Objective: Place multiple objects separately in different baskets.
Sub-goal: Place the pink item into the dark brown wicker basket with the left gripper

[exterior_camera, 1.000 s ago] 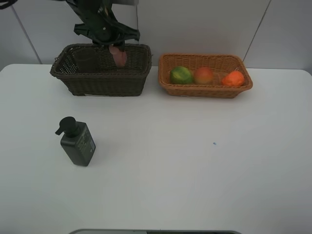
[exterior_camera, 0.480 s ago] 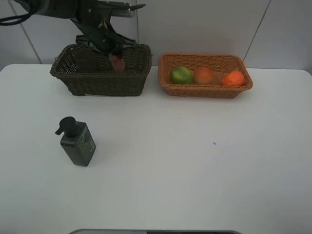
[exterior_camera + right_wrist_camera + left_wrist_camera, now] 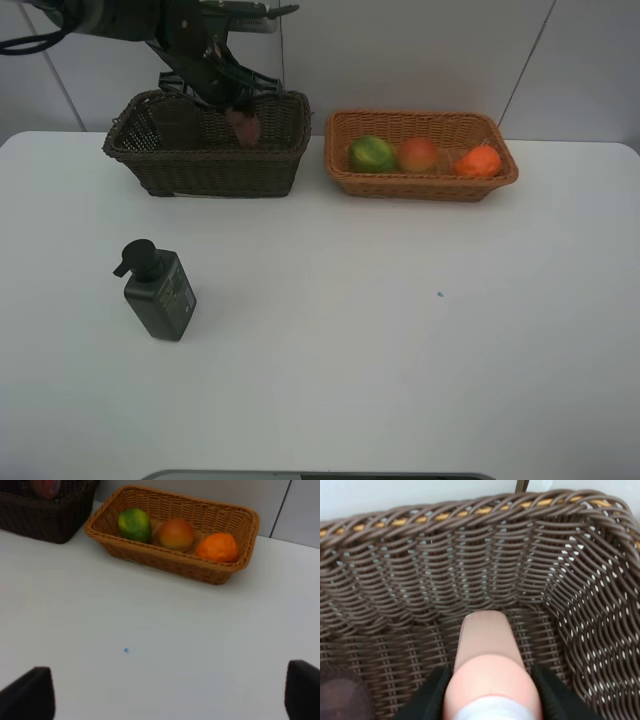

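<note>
My left gripper [image 3: 228, 97] is shut on the slim pink bottle [image 3: 243, 126] and holds it tilted, reaching down inside the dark brown basket [image 3: 205, 165]. In the left wrist view the pink bottle [image 3: 489, 665] sits between my black fingers [image 3: 427, 700] over the basket's woven floor [image 3: 410, 645]. A dim purplish round shape [image 3: 340, 692] lies beside it. The dark green pump bottle [image 3: 158, 291] stands on the table. The green fruit [image 3: 371, 154], peach [image 3: 418, 154] and orange [image 3: 479, 161] lie in the light basket [image 3: 420, 187]. My right gripper [image 3: 165, 695] is open and empty above the table.
The white table [image 3: 400, 330] ends at a pale wall behind both baskets. A small blue speck [image 3: 439, 294] marks the table right of centre. In the right wrist view the light basket [image 3: 170, 557] lies ahead with a corner of the dark basket [image 3: 47, 522] beside it.
My left arm has lowered the pink bottle deeper into the dark basket. Everything else is unmoved.
</note>
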Controlling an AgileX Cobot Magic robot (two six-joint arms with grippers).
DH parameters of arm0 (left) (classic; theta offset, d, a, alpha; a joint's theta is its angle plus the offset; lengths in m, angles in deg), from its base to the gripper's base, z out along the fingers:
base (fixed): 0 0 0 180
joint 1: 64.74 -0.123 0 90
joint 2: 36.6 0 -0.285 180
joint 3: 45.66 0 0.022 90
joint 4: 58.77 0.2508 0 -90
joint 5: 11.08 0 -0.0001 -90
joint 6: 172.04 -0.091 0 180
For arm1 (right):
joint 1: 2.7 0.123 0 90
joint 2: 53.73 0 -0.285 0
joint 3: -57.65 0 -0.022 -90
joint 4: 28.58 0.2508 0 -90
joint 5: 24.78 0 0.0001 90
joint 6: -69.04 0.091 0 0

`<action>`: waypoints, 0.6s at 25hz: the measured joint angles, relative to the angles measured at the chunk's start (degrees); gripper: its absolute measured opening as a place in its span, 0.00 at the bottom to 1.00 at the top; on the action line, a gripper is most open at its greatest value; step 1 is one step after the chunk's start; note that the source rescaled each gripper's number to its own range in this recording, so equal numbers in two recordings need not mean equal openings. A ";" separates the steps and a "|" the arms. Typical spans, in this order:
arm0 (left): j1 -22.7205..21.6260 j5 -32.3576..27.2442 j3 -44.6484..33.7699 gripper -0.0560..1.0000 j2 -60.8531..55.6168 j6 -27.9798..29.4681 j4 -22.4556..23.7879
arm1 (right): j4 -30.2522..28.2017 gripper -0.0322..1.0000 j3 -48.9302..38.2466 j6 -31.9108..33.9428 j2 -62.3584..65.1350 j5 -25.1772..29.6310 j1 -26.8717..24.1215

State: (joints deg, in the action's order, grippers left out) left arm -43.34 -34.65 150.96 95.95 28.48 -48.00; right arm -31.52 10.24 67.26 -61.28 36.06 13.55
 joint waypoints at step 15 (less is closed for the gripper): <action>0.00 -0.27 0.00 0.47 2.02 -3.89 -0.48 | 0.00 0.99 0.00 0.00 0.00 0.00 0.00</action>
State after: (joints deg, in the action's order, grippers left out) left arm -43.34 -34.92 150.96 97.97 24.59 -48.47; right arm -31.52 10.24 67.26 -61.28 36.06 13.55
